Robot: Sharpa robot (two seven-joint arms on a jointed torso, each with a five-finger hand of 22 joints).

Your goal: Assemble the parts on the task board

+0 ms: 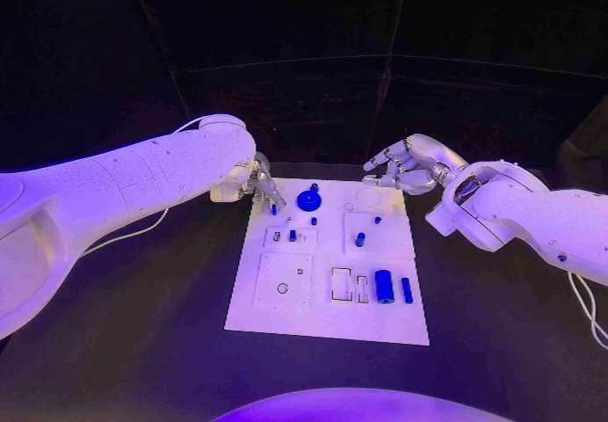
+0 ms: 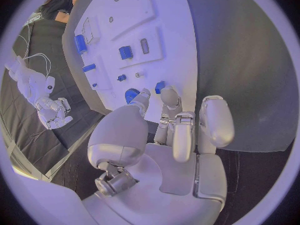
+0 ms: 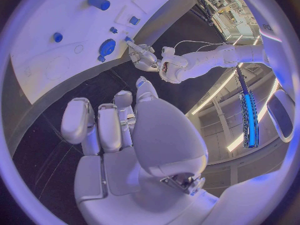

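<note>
White task board (image 1: 329, 299), small blue parts (image 1: 384, 283)

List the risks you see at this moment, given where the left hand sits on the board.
1. The left hand has its fingers at a small blue part on the task board's far corner; the grip looks shallow, so the part might slip or tip.
2. The round blue part stands close beside those fingers and could get knocked.
3. The right hand hovers off the board's far edge, so nothing steadies the board if it is pushed.
</note>
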